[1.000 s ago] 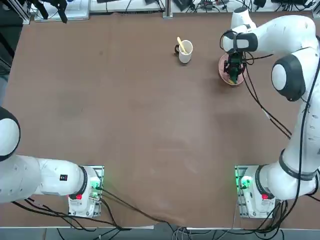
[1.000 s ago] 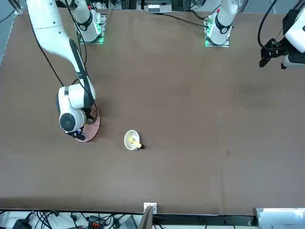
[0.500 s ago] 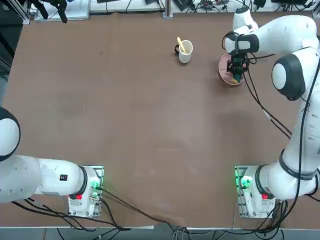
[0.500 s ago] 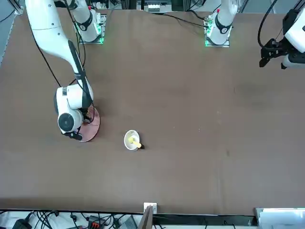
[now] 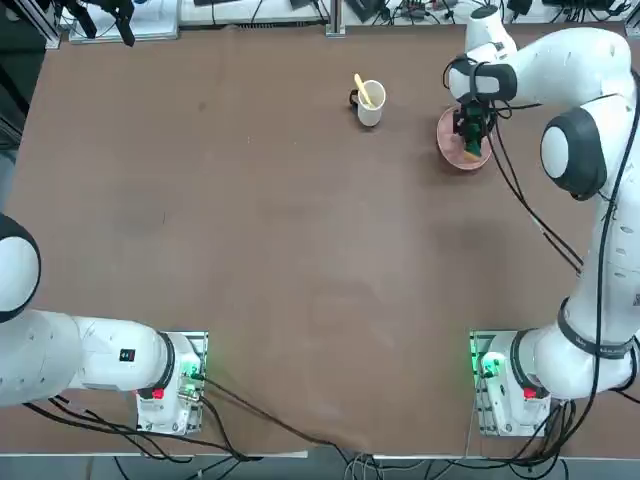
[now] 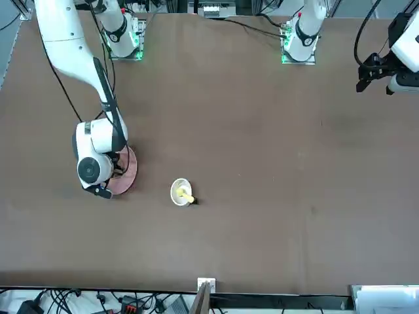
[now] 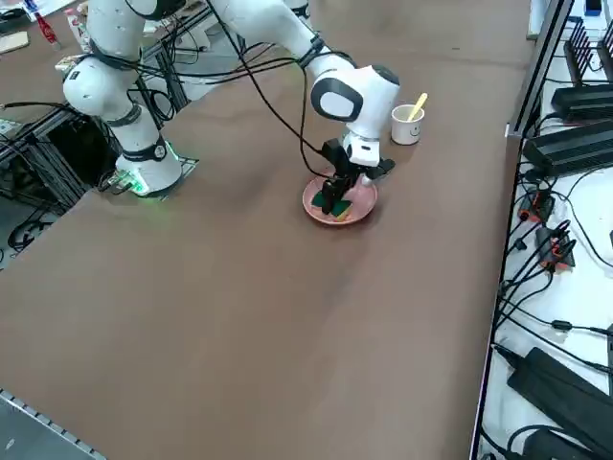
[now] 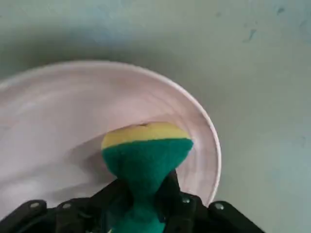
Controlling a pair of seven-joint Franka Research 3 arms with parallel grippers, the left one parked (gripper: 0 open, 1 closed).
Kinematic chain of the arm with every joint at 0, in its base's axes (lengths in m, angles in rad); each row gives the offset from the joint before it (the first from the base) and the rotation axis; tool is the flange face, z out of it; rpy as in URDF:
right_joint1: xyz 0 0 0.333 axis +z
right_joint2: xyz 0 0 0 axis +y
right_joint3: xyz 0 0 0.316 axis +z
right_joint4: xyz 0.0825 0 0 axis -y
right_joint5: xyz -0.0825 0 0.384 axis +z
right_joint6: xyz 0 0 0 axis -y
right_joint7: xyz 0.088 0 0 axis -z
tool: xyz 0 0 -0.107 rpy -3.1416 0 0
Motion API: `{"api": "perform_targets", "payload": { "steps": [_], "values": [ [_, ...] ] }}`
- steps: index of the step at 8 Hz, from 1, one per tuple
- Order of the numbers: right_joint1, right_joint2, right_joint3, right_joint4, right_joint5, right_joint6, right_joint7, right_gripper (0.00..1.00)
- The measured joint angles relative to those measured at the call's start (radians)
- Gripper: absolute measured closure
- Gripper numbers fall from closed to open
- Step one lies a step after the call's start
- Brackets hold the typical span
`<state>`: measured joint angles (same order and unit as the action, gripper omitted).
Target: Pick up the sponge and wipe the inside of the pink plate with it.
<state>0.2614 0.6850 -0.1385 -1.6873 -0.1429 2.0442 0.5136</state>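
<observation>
Now: right gripper (image 8: 141,213) fingers pinch sponge (image 8: 146,155) | yellow end presses inside pink plate (image 8: 58,111)

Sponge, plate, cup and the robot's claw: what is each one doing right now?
sponge: squeezed in the end effector, inside the plate.
pink plate: flat on the table, under the sponge.
right end effector: shut on the sponge, over the plate.
white mug: upright, yellow utensil inside.

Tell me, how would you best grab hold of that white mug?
From above, I'd judge. The white mug stands upright beside the pink plate, mouth open, so one finger could slip inside the rim opposite the leaning yellow utensil. The right end effector is busy squeezing the sponge.
</observation>
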Motion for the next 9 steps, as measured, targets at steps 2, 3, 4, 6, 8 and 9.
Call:
{"api": "perform_targets", "payload": {
  "steps": [2,3,4,6,8,9],
  "values": [
    [0.002,0.017,0.000,0.041,0.065,0.005,0.000,0.69],
    [0.003,0.020,0.003,0.051,0.086,0.009,0.000,0.69],
    [0.004,0.023,0.006,0.055,0.101,0.018,0.002,0.69],
    [0.014,0.024,0.009,0.059,0.155,0.025,0.004,0.69],
    [0.042,0.024,0.013,0.060,0.166,0.010,0.063,0.68],
    [0.056,0.024,0.013,0.060,0.167,-0.023,0.090,0.68]
  ]
}}
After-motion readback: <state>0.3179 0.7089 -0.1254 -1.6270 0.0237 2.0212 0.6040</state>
